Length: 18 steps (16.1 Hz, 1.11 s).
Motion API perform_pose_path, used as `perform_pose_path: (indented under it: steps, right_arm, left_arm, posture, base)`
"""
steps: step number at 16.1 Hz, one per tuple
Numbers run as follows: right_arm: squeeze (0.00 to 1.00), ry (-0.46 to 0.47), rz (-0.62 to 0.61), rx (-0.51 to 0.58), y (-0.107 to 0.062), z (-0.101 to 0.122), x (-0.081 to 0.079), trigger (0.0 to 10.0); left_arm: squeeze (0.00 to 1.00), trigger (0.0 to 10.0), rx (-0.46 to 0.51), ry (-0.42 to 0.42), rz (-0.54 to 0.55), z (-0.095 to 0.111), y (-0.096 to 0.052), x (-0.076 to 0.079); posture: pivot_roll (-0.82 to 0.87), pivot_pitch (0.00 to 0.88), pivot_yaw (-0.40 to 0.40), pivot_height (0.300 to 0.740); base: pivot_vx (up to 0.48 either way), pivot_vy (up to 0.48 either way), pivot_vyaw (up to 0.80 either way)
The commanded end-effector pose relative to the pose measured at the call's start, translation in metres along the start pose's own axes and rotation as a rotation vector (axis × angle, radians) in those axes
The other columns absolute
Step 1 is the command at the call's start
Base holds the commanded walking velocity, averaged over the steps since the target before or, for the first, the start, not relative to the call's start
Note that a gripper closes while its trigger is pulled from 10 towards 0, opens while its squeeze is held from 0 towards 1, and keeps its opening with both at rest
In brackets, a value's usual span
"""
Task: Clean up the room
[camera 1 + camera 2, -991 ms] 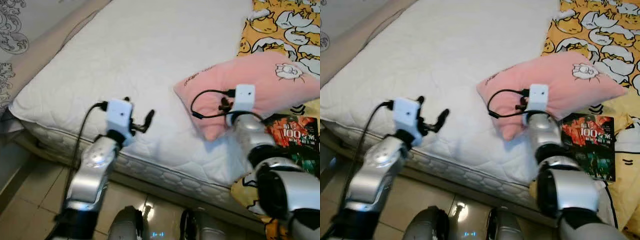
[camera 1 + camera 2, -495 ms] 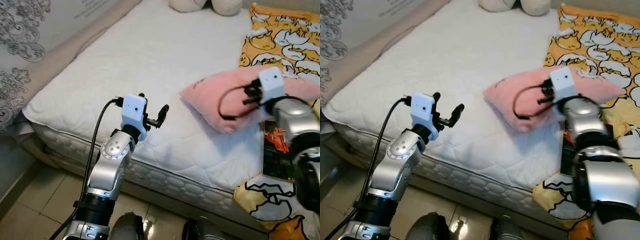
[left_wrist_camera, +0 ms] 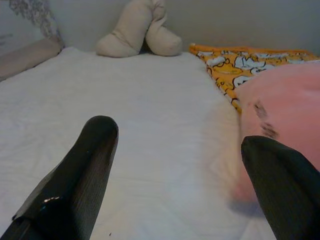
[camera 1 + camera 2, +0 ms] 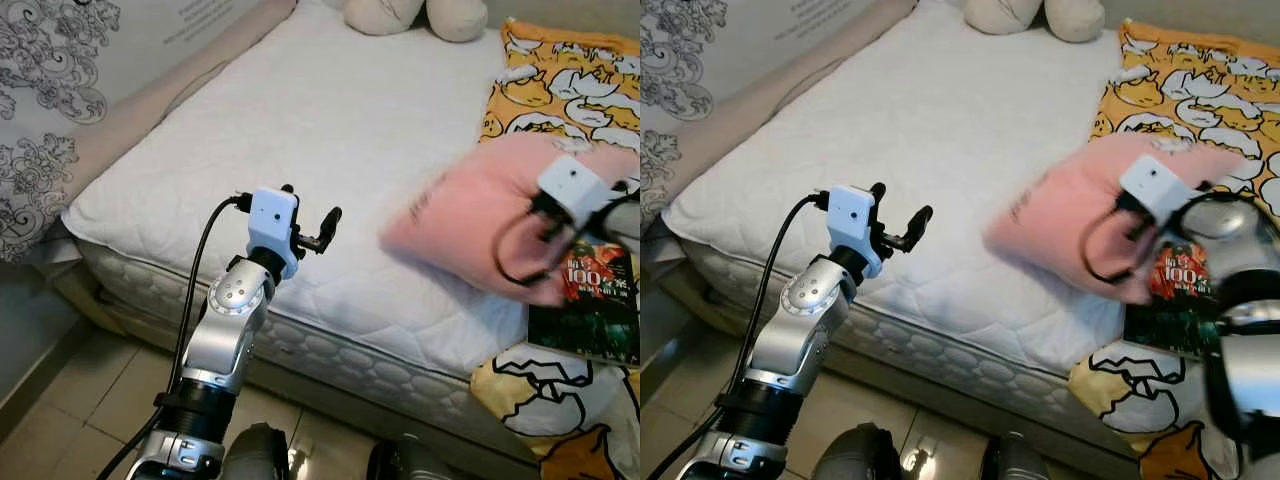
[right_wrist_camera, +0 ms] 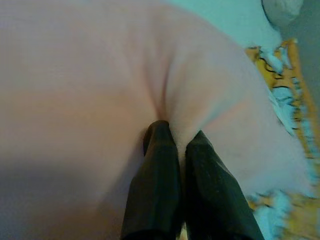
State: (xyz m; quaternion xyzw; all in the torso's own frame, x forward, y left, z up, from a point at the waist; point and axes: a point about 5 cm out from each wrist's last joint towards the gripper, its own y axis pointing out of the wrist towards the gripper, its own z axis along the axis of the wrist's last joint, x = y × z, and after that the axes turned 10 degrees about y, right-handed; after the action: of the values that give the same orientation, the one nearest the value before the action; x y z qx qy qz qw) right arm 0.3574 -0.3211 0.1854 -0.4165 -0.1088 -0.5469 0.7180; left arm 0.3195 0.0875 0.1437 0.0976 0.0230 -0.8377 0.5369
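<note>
A pink pillow (image 4: 480, 215) hangs lifted above the right side of the white mattress (image 4: 300, 120), blurred by motion. My right gripper (image 5: 177, 150) is shut on a fold of the pink pillow (image 5: 100, 90); its white wrist camera box (image 4: 570, 190) sits in front of the pillow. My left gripper (image 4: 310, 228) is open above the mattress near its front edge, with nothing between its fingers (image 3: 85, 165). The pillow (image 3: 285, 105) lies to one side of it in the left wrist view.
A dark book with red print (image 4: 595, 300) lies on the yellow cartoon blanket (image 4: 570, 80) at the right. A beige plush toy (image 4: 410, 15) rests at the head of the bed. A patterned wall (image 4: 50, 90) runs along the left; tiled floor (image 4: 60, 400) lies below.
My right gripper has lifted the pink pillow off the mattress and carried it to the right, covering part of the book. The camera has tilted up. The left arm has barely moved.
</note>
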Motion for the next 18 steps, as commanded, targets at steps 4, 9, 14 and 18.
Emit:
perform_pose_path:
  steps: [4, 9, 14, 18]
  right_arm:
    - [0.0, -0.116, -0.111, -0.012, -0.022, 0.014, 0.041, 0.0]
    - [0.0, -0.075, -0.109, -0.141, -0.023, -0.028, 0.027, 0.0]
    - [1.0, 0.116, -0.14, -0.156, -0.016, -0.051, 0.006, 10.0]
    - [1.0, 0.581, -0.332, 0.146, -0.009, -0.025, 0.015, 10.0]
  left_arm:
    - [0.0, 10.0, 0.008, -0.012, -0.006, 0.0, 0.004, 0.003]
    - [0.0, 10.0, 0.007, -0.019, -0.002, 0.0, 0.004, 0.004]
    - [0.0, 10.0, 0.0, -0.009, -0.011, -0.003, 0.003, 0.003]
    - [0.0, 10.0, 0.003, -0.005, -0.008, -0.003, 0.004, 0.002]
  posture:
    - [0.04, 0.0, 0.006, 0.7]
    - [0.04, 0.0, 0.008, 0.7]
    - [0.04, 0.0, 0.011, 0.7]
    - [0.03, 0.0, 0.001, 0.7]
  base:
    - [0.0, 0.0, 0.0]
    - [0.0, 0.0, 0.0]
    - [0.0, 0.0, 0.0]
    - [0.0, 0.0, 0.0]
